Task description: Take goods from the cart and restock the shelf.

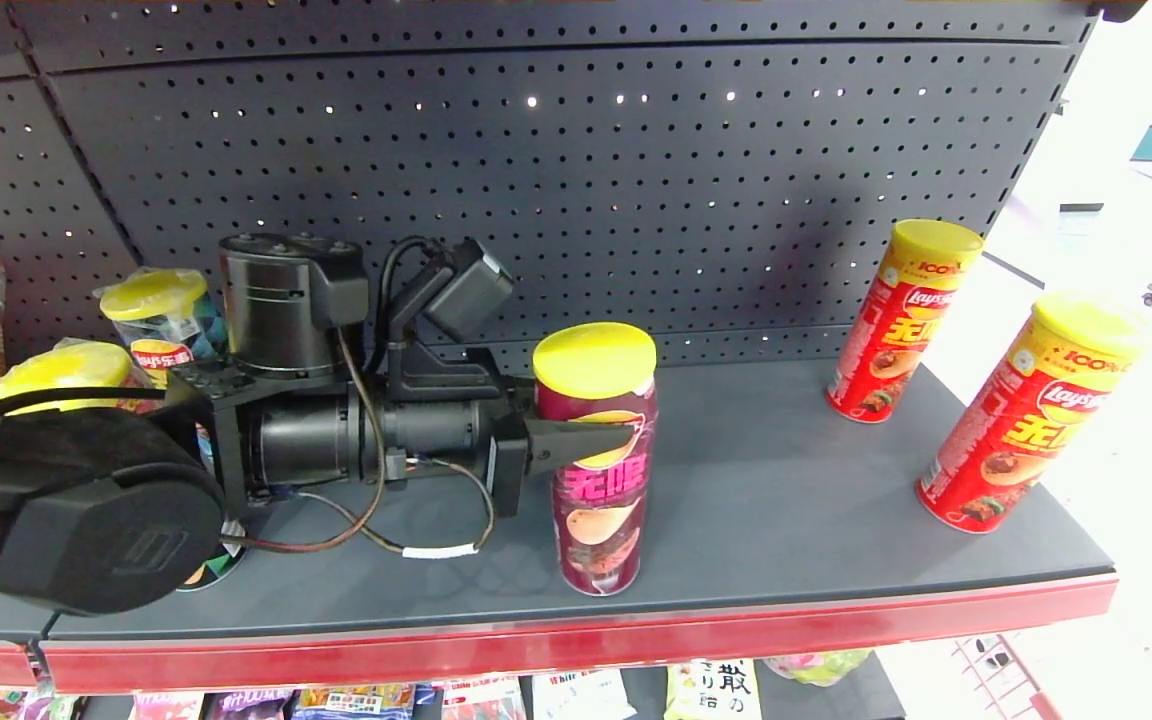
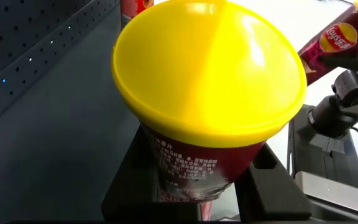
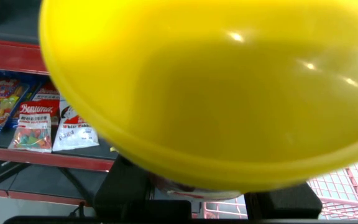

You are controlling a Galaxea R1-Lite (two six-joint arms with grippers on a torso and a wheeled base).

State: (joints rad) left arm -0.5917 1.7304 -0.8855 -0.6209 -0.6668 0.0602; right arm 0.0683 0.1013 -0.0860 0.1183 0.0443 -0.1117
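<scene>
Left gripper (image 1: pixel 586 440), jaws closed around the upright maroon can (image 1: pixel 601 500) near the shelf (image 1: pixel 786 520) front edge, long axis vertical, red cans (image 1: pixel 901 320) toward two o'clock; right gripper (image 3: pixel 197 202) jaws clasp a second can (image 3: pixel 216 93).

Middle can (image 1: pixel 601 470) near shelf (image 1: pixel 766 500) front edge, rear can (image 1: pixel 901 320) and front can (image 1: pixel 1026 415) to its right, tubs (image 1: pixel 154 300) left

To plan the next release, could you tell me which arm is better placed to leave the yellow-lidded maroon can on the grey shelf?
Left. The left gripper grips the yellow-lidded maroon cardboard can upright on the grey metal shelf, so it probably only needs to open.
</scene>
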